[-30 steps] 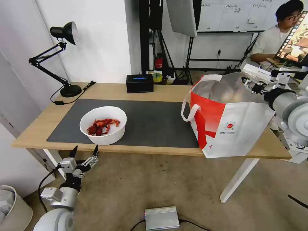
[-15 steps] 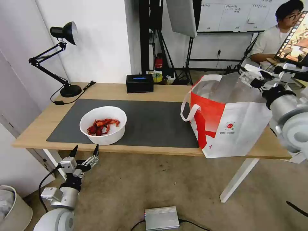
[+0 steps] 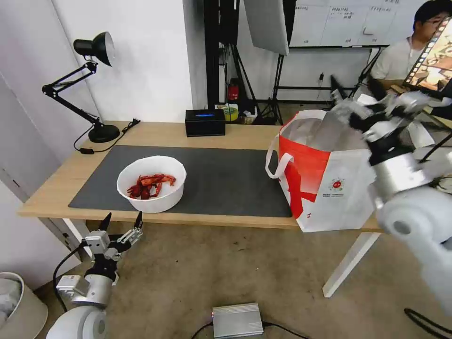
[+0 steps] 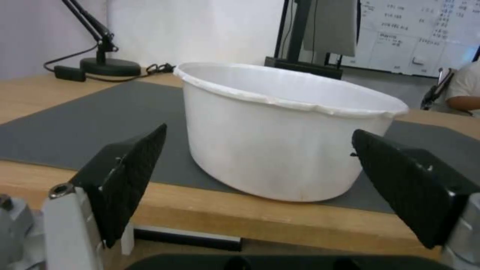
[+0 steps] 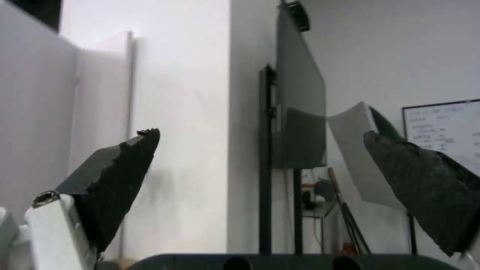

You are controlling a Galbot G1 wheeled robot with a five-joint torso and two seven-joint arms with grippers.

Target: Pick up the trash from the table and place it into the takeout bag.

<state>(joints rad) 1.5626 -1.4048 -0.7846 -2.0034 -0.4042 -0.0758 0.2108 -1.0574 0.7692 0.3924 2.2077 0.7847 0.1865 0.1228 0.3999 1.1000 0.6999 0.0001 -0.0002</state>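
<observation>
Worktop [image 3: 226,134] carrying takeout bag [image 3: 329,183] at right, bowl of crayfish shells [image 3: 151,183] on mat near front-left edge. Right gripper [image 3: 355,89] spread, raised above bag. Left gripper [image 3: 121,222] spread, empty, just off worktop edge facing bowl. Likely step: fetching bowl; needs rise and reach forward.

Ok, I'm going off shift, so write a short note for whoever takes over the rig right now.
Left hand: open, empty, just off the table edge in front of the bowl of crayfish shells.
Right hand: open, empty, raised above the takeout bag.
Bowl sits on the grey mat, untouched. Bag stands open at the table's right end.
Done: no other trash lies on the table; what is inside the bag cannot be seen.
Left: the bowl into the bag.
</observation>
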